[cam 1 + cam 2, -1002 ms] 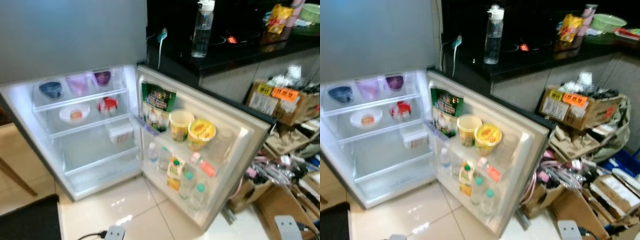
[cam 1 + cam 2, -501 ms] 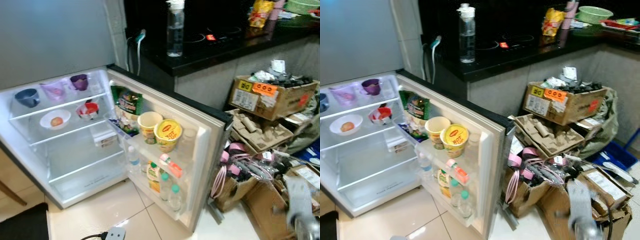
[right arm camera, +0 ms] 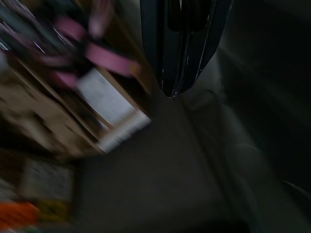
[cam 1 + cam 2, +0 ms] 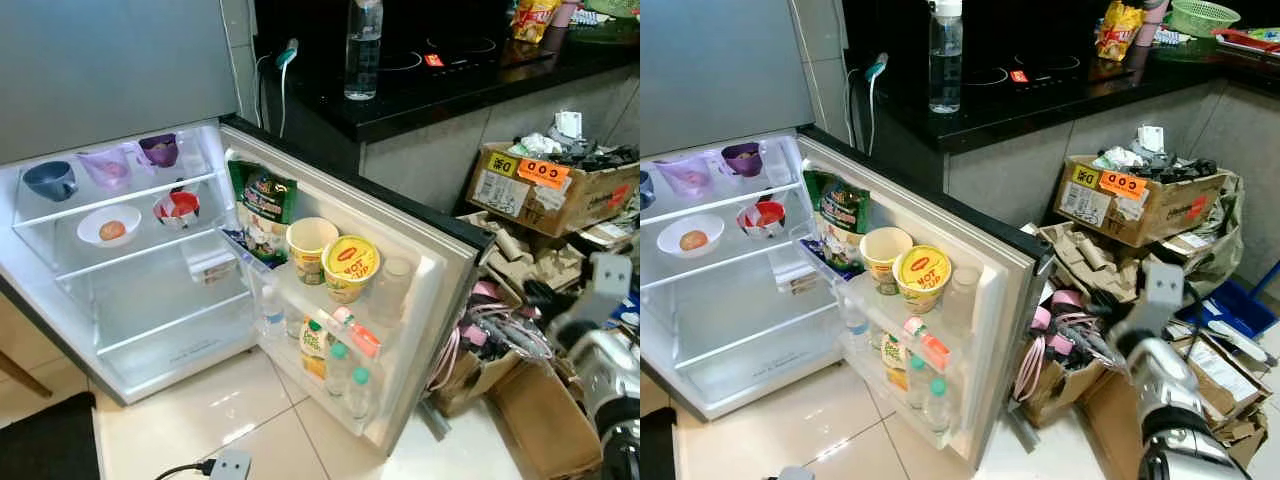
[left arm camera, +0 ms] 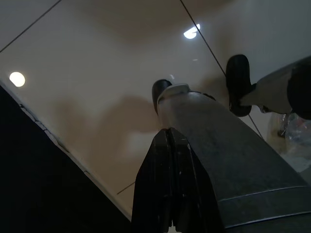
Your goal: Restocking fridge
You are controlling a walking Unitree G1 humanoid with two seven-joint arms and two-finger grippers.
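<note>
Restocking well means raising the right gripper point(image 3: 175, 82), fingers together and empty beside the cardboard boxes point(image 4: 1135, 195), toward the outer side of the open fridge point(image 4: 150, 260) door, to push it shut; left gripper point(image 5: 167, 194) hangs closed.

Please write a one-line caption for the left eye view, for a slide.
Open fridge with bowls on shelves, noodle cups and bottles in the door; right arm raised beside cluttered cardboard boxes.
</note>
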